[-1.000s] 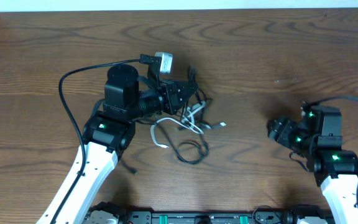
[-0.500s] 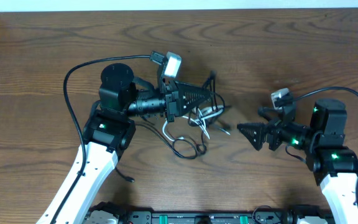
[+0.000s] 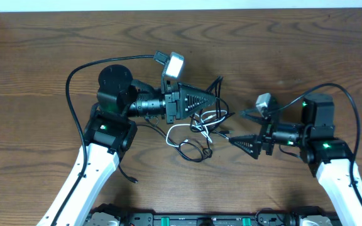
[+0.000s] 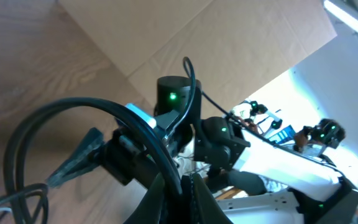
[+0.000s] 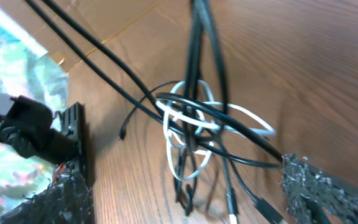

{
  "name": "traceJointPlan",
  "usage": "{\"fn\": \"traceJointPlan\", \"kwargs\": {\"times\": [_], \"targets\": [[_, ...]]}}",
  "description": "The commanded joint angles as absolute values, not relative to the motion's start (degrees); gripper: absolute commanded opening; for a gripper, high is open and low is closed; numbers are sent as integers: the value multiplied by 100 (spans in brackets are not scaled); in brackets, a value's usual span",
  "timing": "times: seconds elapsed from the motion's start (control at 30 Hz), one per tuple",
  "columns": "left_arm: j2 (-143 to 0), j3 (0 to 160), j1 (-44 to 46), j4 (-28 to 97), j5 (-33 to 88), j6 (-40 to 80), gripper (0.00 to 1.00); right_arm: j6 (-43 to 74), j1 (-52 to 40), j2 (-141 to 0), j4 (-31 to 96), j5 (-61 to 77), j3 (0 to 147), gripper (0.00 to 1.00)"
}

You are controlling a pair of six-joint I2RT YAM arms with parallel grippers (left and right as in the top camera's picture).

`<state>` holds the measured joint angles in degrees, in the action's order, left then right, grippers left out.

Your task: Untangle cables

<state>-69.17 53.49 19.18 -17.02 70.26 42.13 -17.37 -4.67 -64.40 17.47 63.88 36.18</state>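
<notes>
Over a dark brown wood-grained table (image 3: 43,50) hang black cables (image 5: 199,43) and one white cable (image 3: 169,134).

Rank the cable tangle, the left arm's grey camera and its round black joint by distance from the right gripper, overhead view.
1. The cable tangle, just in front of the right gripper and its open jaws.
2. The grey camera, on the left wrist, farther back.
3. The round black joint, far left.

Cables (image 5: 191,124) — blurred, strands past the top edge
</notes>
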Motion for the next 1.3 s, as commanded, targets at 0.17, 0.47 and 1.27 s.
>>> {"fn": "traceJointPlan", "kwargs": {"times": [0.17, 0.47, 1.27], "targets": [[-6890, 5465, 1894, -1837, 7459, 4805, 8, -1820, -718, -6694, 1229, 6097, 3636, 86], [-6890, 5465, 1894, -1835, 7461, 4943, 8, -1761, -714, -6694, 515, 5559, 3636, 89], [-6882, 5465, 1894, -2458, 7502, 5732, 8, -2191, -1131, -7631, -3, 7175, 3636, 69]]}}
